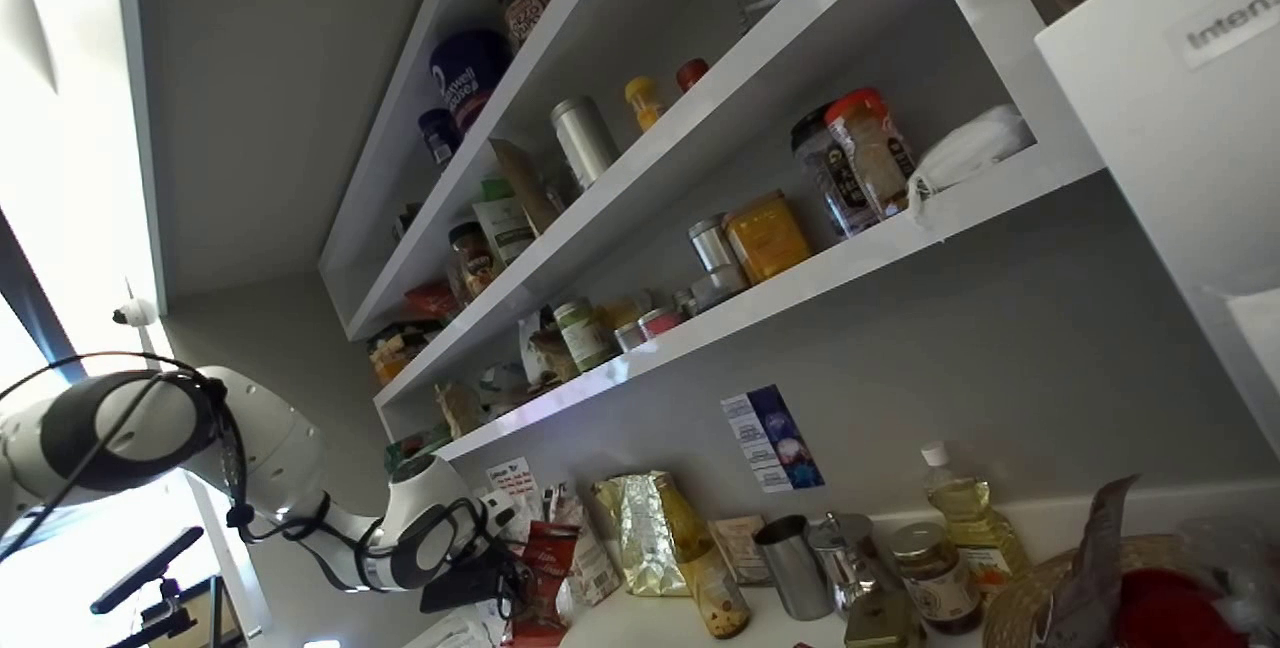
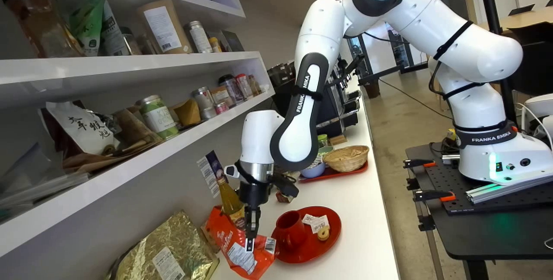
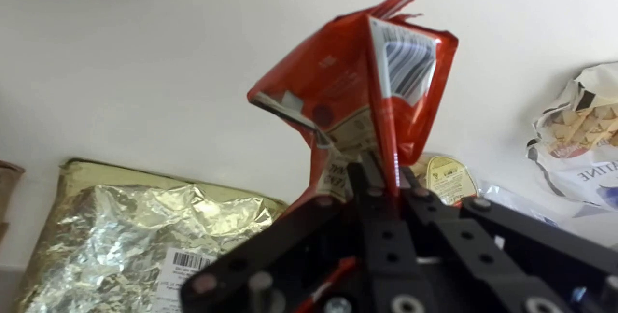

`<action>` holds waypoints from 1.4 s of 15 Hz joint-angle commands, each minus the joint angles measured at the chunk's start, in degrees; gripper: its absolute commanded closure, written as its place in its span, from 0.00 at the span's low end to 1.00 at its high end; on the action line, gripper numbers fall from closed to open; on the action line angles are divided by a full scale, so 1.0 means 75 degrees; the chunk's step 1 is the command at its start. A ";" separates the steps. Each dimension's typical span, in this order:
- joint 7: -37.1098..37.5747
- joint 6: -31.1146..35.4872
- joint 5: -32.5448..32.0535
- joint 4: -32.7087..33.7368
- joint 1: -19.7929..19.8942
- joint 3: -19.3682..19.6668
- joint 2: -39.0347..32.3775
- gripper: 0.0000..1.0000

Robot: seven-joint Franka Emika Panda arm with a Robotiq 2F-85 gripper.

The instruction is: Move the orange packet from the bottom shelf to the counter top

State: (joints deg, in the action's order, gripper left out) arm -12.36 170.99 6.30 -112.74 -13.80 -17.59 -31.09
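1. We see the gripper point(image 3: 386, 177) pinching the packet point(image 3: 357, 91).
2. The packet is down by the counter point(image 2: 345, 189), lower than the shelf point(image 2: 129, 170); we can't tell if it touches the counter.
3. In an exterior view, from the packet, we see the plate point(image 2: 309, 250) at 3 o'clock, with a cup point(image 2: 290, 228) on it.
4. There, the gold bag point(image 2: 173, 245) is at 9 o'clock and the shelf at 10.

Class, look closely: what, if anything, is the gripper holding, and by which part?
The gripper holds the orange packet by a pinched fold in its body, near the barcode.
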 commanded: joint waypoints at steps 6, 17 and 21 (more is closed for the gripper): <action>0.0244 0.0818 -0.0767 0.0773 -0.0410 -0.0018 -0.1276 0.99; 0.0522 0.1312 -0.1274 0.0571 -0.0867 0.0426 -0.1679 0.99; 0.0634 0.1059 -0.1283 0.0388 -0.0888 0.0523 -0.1554 0.64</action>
State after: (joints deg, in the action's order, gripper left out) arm -10.15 180.69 -1.83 -108.85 -19.27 -15.43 -43.26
